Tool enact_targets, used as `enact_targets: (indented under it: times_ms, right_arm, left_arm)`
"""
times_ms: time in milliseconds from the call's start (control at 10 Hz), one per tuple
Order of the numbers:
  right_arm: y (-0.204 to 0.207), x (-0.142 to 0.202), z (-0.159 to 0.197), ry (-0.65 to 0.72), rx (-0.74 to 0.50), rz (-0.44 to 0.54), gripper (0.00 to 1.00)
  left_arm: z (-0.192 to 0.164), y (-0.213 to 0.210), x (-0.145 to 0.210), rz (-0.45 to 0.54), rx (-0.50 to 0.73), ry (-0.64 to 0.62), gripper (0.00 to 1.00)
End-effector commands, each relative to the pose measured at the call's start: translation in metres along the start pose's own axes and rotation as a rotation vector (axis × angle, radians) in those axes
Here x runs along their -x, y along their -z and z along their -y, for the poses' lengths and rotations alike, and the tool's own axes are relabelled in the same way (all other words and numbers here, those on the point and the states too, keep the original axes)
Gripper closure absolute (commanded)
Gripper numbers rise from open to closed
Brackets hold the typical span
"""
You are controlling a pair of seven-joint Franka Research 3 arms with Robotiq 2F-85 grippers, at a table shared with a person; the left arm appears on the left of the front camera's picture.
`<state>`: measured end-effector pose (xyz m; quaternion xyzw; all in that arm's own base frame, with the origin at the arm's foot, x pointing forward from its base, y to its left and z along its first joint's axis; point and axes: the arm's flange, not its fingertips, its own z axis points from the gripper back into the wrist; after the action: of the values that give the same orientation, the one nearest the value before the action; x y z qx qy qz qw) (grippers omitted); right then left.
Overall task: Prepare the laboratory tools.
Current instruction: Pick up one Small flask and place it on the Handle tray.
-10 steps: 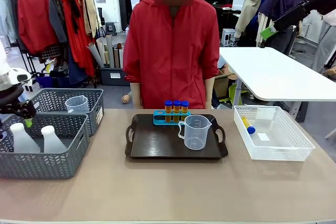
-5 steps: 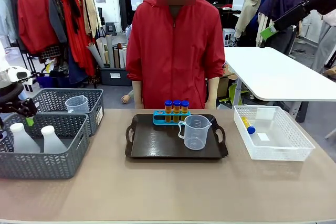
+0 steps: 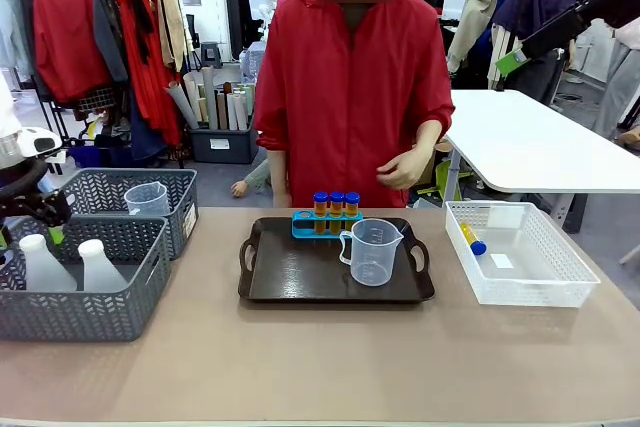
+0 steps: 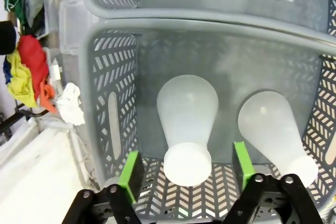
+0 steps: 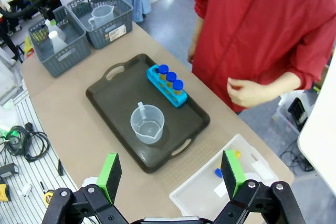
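Note:
Two translucent white conical flasks (image 3: 45, 265) (image 3: 98, 267) stand in the near grey basket (image 3: 90, 317). My left gripper (image 4: 186, 166) hangs open just above it, its green pads either side of the left flask's (image 4: 186, 114) neck without touching. A clear handled beaker (image 3: 372, 252) stands on the dark tray (image 3: 290, 282) in front of the blue rack (image 3: 327, 224), which holds three orange blue-capped tubes (image 3: 337, 202). Another tube (image 3: 472, 239) lies in the white basket (image 3: 560, 292). My right gripper (image 5: 171, 174) is open, high above the table.
A second clear beaker (image 3: 147, 198) sits in the far grey basket (image 3: 185, 197). The person in a red jacket stands behind the tray with one hand (image 3: 400, 167) raised at waist height. A white table (image 3: 530, 147) stands at the back right.
The person has stepped to the right and lifted a hand in front of the body. Both grippers and all the tools have stayed where they were.

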<state>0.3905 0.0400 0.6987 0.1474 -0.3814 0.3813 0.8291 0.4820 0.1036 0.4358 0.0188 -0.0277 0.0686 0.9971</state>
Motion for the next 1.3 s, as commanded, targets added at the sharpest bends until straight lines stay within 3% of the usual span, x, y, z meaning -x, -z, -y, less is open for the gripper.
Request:
enact_targets:
  times_ms: [0, 200, 800, 1200]
  right_arm:
    - [-0.001, -0.001, 0.0, -0.004, -0.01, 0.009, 0.0]
    - [-0.001, -0.001, 0.0, -0.004, -0.01, 0.009, 0.0]
    - [-0.001, -0.001, 0.0, -0.004, -0.01, 0.009, 0.0]
    - [-0.001, -0.001, 0.0, -0.004, -0.01, 0.009, 0.0]
  left_arm:
    - [-0.001, -0.004, 0.002, -0.002, -0.008, 0.016, 0.58]
    - [0.001, -0.003, 0.001, -0.004, -0.008, 0.017, 0.98]
    - [-0.001, -0.012, 0.001, -0.015, -0.018, 0.002, 1.0]
    - [-0.01, -0.096, -0.021, -0.015, -0.033, 0.061, 1.0]
